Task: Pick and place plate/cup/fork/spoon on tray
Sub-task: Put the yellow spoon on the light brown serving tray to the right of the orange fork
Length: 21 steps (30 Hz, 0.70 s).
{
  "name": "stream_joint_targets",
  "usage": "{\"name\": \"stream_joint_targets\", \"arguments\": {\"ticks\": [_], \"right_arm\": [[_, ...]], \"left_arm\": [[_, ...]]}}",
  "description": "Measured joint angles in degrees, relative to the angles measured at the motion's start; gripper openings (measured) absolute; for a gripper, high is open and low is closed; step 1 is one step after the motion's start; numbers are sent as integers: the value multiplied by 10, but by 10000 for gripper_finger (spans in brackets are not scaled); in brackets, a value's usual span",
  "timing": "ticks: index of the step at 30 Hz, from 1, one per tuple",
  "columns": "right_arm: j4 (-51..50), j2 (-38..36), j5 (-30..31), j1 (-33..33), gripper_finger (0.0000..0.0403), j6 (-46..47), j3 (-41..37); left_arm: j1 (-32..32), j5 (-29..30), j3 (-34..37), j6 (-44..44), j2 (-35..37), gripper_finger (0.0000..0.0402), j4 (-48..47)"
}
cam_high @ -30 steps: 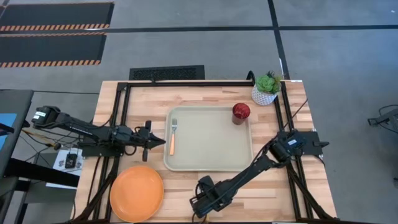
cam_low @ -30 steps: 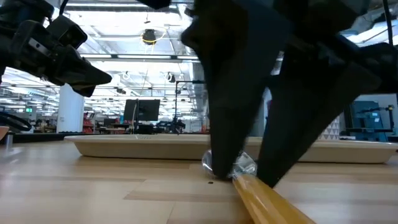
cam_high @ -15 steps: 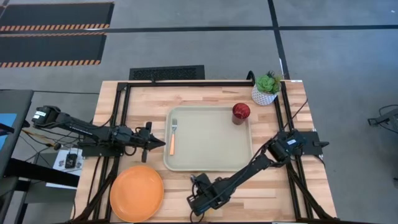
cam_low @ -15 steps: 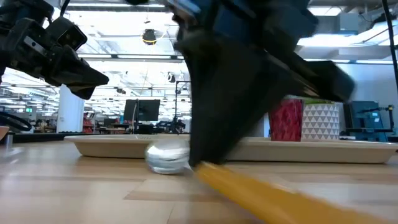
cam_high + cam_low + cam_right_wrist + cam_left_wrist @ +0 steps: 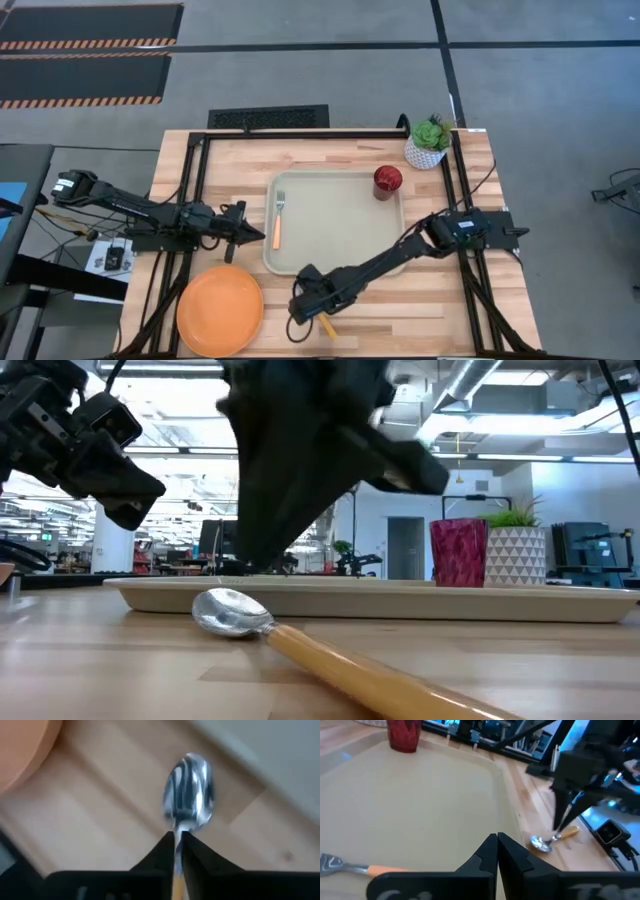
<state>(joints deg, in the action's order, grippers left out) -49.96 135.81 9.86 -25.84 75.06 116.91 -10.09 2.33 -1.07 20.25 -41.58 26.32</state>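
The spoon [image 5: 232, 611] lies low over the wood in front of the beige tray [image 5: 335, 255]. Its silver bowl is toward the tray and its orange handle [image 5: 327, 325] runs toward the near edge. My right gripper [image 5: 178, 837] stands over it, slightly open. The fork [image 5: 278, 222] lies along the tray's left side. The dark red cup [image 5: 387, 181] stands in the tray's far right corner. The orange plate [image 5: 220, 310] rests flat on the table at the near left. My left gripper [image 5: 258, 235] hovers shut beside the tray's left rim. My right gripper hovers above the spoon's thin neck [image 5: 178, 826] just behind the bowl, with nothing between its two fingertips [image 5: 556, 827]. The fingers come from above, pointing down. The bowl sits at about table height and the handle slants toward the near edge. It is not lifted clear.
A white pot with a green plant [image 5: 429, 142] stands at the far right corner, beyond the tray. The black frame rails [image 5: 195, 200] run along the table's left and right sides. Bare wood lies between the plate and the spoon.
My right gripper has risen above the spoon's neck and gone toward the table's left edge. The spoon has slid along with it: its bowl now lies farther left, and the handle trails toward the near right.
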Motion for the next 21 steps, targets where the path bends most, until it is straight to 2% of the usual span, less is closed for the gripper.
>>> {"name": "stream_joint_targets", "arguments": {"ticks": [4,11,15,21], "right_arm": [[-9,0,-29,-15,100,-1,2],[-10,3,-35,-36,177,-1,1],[-21,3,-5,-41,184,5,-4],[-41,4,7,-41,161,6,-5]], "left_arm": [[0,9,0,0,0,0,-9],[0,15,0,0,0,0,-12],[0,15,0,0,0,0,-12],[0,15,0,0,0,0,-14]]}}
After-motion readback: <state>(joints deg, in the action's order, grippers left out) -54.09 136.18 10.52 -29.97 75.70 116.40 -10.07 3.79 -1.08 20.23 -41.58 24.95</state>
